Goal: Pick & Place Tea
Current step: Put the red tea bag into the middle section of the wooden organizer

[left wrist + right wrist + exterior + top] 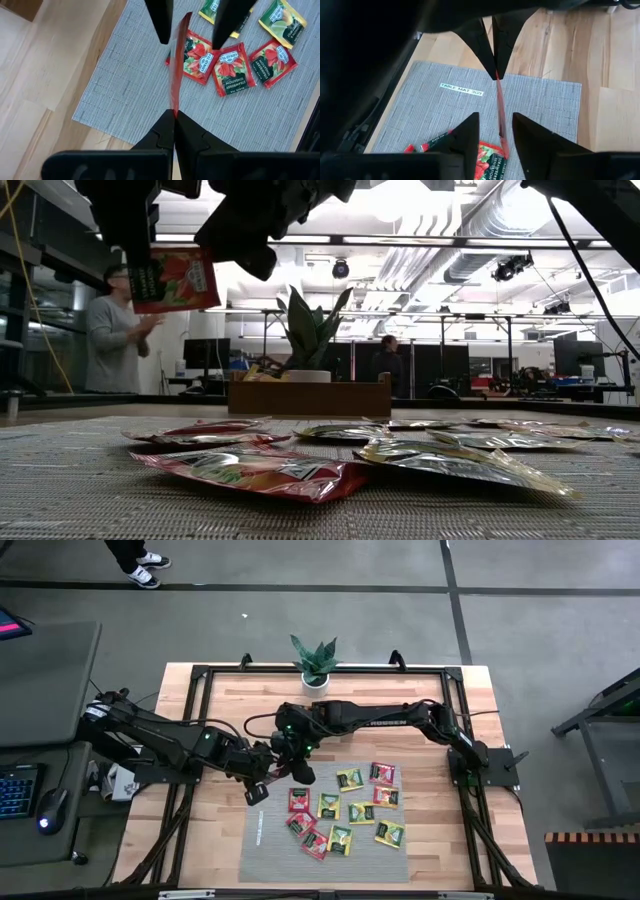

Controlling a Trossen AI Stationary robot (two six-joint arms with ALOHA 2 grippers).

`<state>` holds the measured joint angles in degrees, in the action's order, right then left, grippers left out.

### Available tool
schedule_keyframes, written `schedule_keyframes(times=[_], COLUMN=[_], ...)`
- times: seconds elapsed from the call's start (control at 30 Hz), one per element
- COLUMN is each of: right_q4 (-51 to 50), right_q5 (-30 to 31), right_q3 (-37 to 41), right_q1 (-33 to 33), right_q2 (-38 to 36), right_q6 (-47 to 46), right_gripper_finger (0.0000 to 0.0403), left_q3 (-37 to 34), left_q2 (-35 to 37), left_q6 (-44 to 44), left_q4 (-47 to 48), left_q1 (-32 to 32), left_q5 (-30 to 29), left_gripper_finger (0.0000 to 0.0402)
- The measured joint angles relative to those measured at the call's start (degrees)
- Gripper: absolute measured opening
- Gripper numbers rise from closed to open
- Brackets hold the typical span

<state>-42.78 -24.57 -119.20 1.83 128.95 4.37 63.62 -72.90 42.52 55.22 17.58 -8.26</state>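
Between left fingers point(173, 114): flat red foil tea sachet point(176, 75), clamped edge-on | right fingers point(495, 131): parted, flanking its free end | below: grey ribbed mat point(125, 85)

mat point(270, 845) on tabletop point(220, 700) front centre, tea sachets point(350, 815) scattered on mat's right part, 1 sachet point(175, 75) held edge-on above mat by left gripper point(174, 117), between right gripper point(495, 132) fingers, plant point(315, 662) at tabletop's back edge
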Motion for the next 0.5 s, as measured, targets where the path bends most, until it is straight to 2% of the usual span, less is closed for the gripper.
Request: schedule_keyframes(times=[0.27,0.5], right_q4=[-0.4,1.1], right_q5=[-0.5,2.2], right_q3=[0.0,0.1], right_q1=[0.0,-0.3], right_q2=[-0.1,-0.3], right_q6=[0.9,0.8], right_gripper_finger=[0.0009,0.0003], left_q3=[2.0,2.0], left_q2=[0.1,0.1], left_q6=[-0.3,0.3], left_q4=[1.7,3.3], left_q1=[0.0,0.0], left_q5=[-1.4,-1.1], left_gripper_finger=[0.0,0.0])
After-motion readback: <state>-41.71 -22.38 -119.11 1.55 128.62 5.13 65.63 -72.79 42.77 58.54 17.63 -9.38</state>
